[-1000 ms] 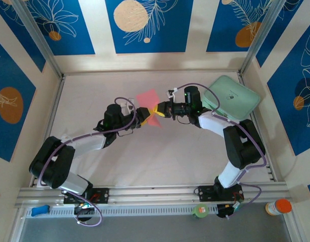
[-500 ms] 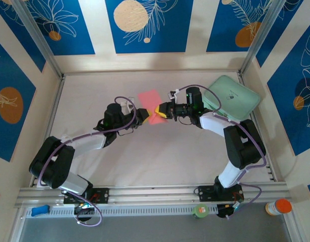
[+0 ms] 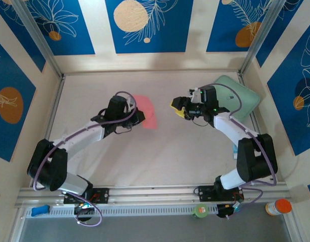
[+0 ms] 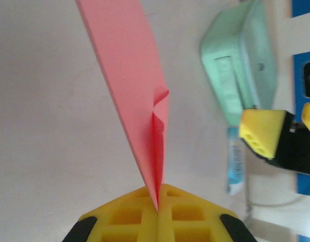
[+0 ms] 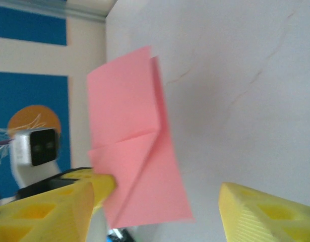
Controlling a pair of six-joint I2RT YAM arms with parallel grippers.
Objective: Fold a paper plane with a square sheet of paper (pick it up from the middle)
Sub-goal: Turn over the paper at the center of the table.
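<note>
The square sheet of paper (image 3: pixel 147 111) is salmon pink and folded, with creases across it, and hangs above the table's middle. My left gripper (image 3: pixel 140 117) is shut on its near edge. In the left wrist view the yellow pads meet on the paper (image 4: pixel 128 75) at the left gripper (image 4: pixel 158 210). My right gripper (image 3: pixel 178 109) stands open a short way to the right of the sheet, apart from it. In the right wrist view the paper (image 5: pixel 134 146) hangs in front of the open right gripper (image 5: pixel 157 214), whose fingers (image 5: pixel 268 214) touch nothing.
A mint-green case (image 3: pixel 241 97) lies at the back right, behind the right arm. A blue-and-white tube (image 4: pixel 236 160) lies on the table near it. An orange-capped bottle (image 3: pixel 280 206) and a green roll (image 3: pixel 200 210) sit outside the front rail.
My right gripper has opened, let go of the paper and drawn back to the right. My left gripper has shut on the sheet and now holds it alone.
</note>
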